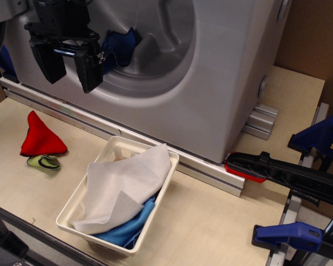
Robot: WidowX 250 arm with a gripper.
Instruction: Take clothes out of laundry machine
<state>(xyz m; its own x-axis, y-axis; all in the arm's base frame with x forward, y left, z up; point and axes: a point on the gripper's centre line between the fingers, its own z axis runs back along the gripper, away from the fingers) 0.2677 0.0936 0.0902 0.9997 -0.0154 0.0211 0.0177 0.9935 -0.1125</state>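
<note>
Closest to you, a white rectangular plastic basket point(77, 202) sits on the pale, smooth wooden surface point(211, 221). A large white cloth point(125, 185) lies crumpled over it, soft and matte with a folded corner, and a lighter blue fabric point(130, 227) shows beneath it at the basket's near end. On your right, blue and black bar clamps point(299, 177) with a red pad grip the surface edge; they are hard plastic and metal.

To the left, a red cloth point(40, 137) lies in a pointed, triangular heap, with a small yellow-green scrap point(43, 162) just beside it.

Behind these runs a ribbed aluminium rail point(200, 169), and on it stands the laundry machine point(227, 77), a big light-grey moulded plastic body with a smooth, rounded drum opening. The clothes point(121, 45), a small royal-blue soft piece with crumpled folds, rest on the lower left lip of that opening, partly inside the drum.

Your claw point(71, 65) hangs in front of the opening's left rim, black and blocky, its two thick fingers point(87, 69) spread apart with nothing between them. The right finger is just beside the blue fabric; you cannot tell from here whether it touches.
</note>
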